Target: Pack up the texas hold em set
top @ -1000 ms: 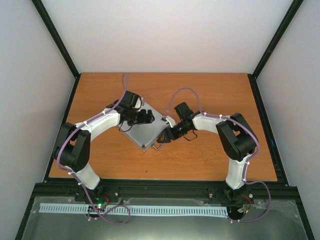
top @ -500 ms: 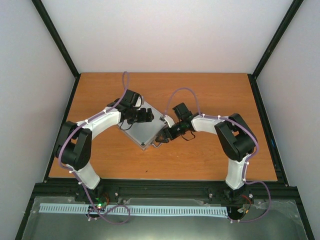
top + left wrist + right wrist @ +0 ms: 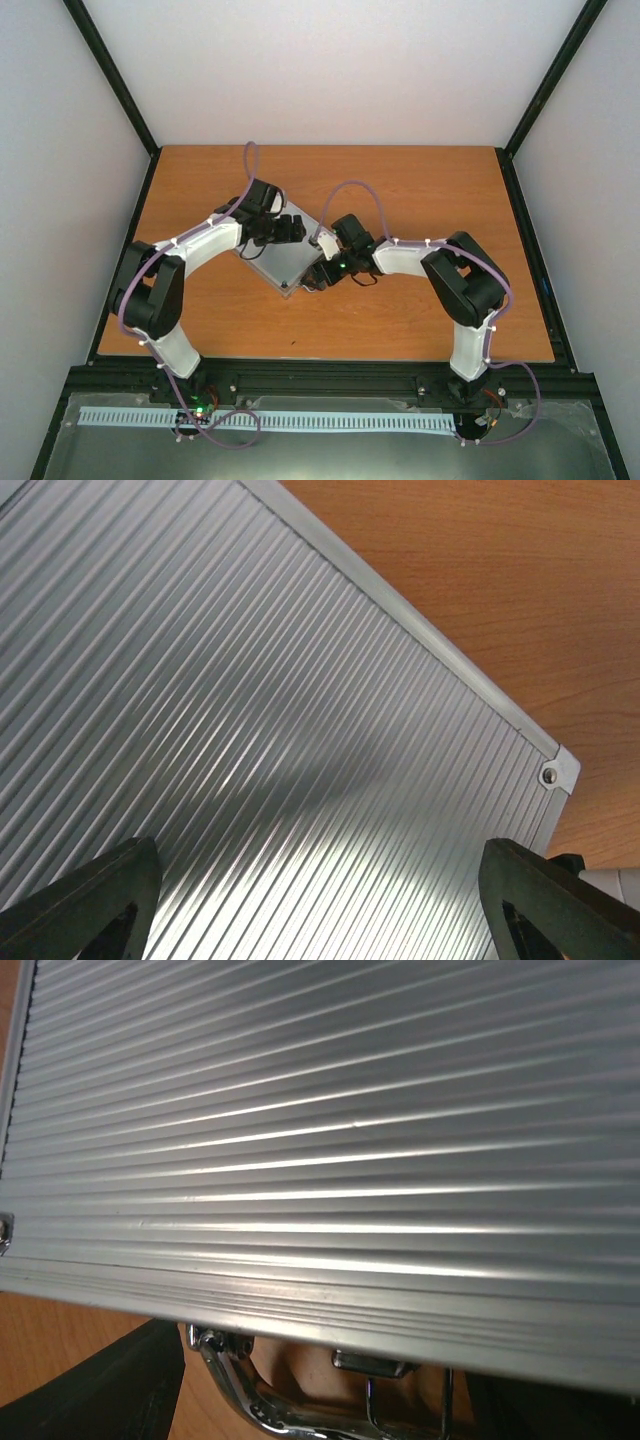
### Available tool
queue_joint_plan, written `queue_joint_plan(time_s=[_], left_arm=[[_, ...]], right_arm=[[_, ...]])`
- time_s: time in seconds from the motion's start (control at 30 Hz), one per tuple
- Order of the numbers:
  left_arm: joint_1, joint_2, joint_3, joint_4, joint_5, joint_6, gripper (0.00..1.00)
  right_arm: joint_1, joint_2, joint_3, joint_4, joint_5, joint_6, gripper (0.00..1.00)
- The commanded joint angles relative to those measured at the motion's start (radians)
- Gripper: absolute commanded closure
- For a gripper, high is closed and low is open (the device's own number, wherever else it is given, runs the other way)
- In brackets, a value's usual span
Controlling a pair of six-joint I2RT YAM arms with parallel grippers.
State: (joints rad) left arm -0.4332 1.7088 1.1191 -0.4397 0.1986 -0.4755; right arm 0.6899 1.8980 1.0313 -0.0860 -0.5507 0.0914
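Closed case (image 3: 278, 262) lies flat on the counter (image 3: 420, 190), left tool (image 3: 288, 229) spread wide just above its ribbed lid, right tool (image 3: 322, 272) gaping too, metal handle (image 3: 270, 1405) sitting between its fingers.

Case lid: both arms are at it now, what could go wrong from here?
1. The right end effector is at the handle and latch edge; a push there could slide the case across the table, since the left end effector is open above the ribbed lid, not gripping.
2. The two end effectors are close together over the case and might collide.
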Motion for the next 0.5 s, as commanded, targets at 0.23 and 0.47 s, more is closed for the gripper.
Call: queue_joint_plan(time_s=[0.23, 0.47], left_arm=[[-0.009, 0.120, -0.108, -0.145, 0.031, -0.043, 0.10], [-0.009, 0.119, -0.103, -0.149, 0.026, -0.042, 0.10]], right_arm=[[0.025, 0.085, -0.009, 0.097, 0.067, 0.038, 0.22], [-0.010, 0.125, 0.005, 0.127, -0.486, 0.058, 0.22]])
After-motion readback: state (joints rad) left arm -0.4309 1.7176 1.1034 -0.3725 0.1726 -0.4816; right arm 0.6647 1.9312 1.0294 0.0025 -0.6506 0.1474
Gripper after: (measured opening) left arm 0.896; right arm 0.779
